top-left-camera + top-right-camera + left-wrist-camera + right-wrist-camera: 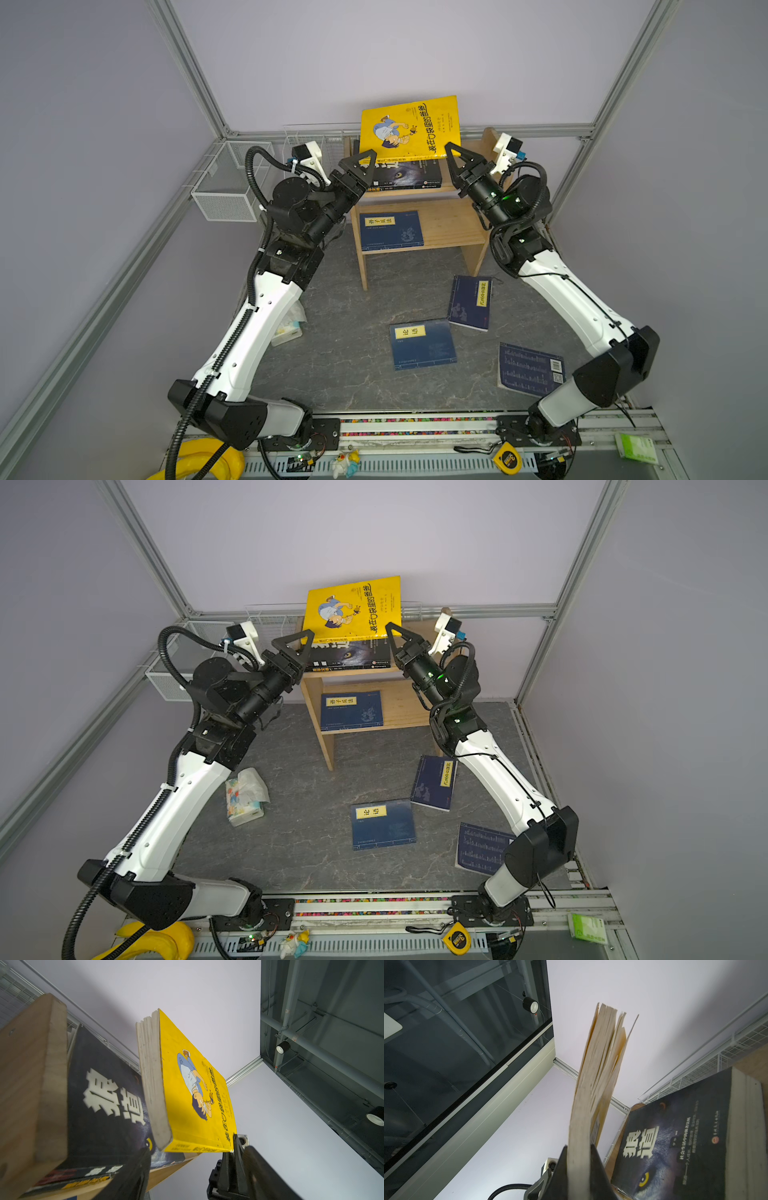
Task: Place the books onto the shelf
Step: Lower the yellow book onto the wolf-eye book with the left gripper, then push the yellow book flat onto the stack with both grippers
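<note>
Left wrist view, black book [104, 1095] and shelf panel [31, 1084] beside yellow book [197, 1105]

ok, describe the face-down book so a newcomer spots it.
From the pine shelf, come forward across the grey table to its near right corner. The navy book there shows a barcode, not the yellow title label its two navy neighbours carry.

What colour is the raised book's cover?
Yellow with a cartoon; the book shows best in a top view.

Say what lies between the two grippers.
The yellow book, held cover up: right gripper clamps one lower corner, left gripper open by the other, in both top views.
</note>
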You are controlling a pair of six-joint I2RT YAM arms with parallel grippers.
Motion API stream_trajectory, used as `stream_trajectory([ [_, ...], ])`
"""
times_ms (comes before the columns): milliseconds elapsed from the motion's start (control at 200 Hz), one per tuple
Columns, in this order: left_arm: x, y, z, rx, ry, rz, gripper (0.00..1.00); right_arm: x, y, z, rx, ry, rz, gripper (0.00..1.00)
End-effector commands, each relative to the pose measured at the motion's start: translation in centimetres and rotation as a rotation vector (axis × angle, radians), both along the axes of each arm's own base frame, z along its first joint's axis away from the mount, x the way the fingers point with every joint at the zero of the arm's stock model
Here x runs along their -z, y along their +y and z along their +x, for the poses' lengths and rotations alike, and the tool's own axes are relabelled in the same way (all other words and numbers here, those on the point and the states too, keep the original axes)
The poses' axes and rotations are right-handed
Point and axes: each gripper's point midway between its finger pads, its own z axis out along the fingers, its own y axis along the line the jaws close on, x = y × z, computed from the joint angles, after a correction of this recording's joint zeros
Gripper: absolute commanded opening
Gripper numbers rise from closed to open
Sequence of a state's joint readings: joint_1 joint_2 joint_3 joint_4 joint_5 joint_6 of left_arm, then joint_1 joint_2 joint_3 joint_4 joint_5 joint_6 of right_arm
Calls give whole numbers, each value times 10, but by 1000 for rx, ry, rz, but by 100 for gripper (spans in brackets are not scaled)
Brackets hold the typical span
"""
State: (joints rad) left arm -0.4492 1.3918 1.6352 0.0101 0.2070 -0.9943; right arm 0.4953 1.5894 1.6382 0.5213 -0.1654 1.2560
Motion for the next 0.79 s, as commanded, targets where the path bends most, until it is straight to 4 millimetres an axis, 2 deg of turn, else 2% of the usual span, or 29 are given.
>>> stream_trajectory([
  [0,-17,-4,0,23,-23,-44,68,-40,-6,-25,-42,-110,91,7],
  [140,-20,-11,11,40,-20,-74,55,-36,-1,-23,-51,-98,86,7],
  [305,-12,-13,25,-11,2,-34,24,-25,3,-14,-37,-69,56,7],
  [385,-7,-12,29,-28,12,-25,13,-19,5,-9,-29,-56,23,8],
  [455,-7,-8,29,-46,13,-23,4,-11,7,-4,-8,-40,-23,18],
  [505,-6,-6,29,-60,17,-22,0,-5,5,-1,29,-26,-64,31],
  [680,-5,0,30,-93,33,-20,0,10,-8,12,207,-13,-290,59],
  [790,-3,0,31,-92,48,-7,0,12,-16,14,282,-22,-391,67],
])
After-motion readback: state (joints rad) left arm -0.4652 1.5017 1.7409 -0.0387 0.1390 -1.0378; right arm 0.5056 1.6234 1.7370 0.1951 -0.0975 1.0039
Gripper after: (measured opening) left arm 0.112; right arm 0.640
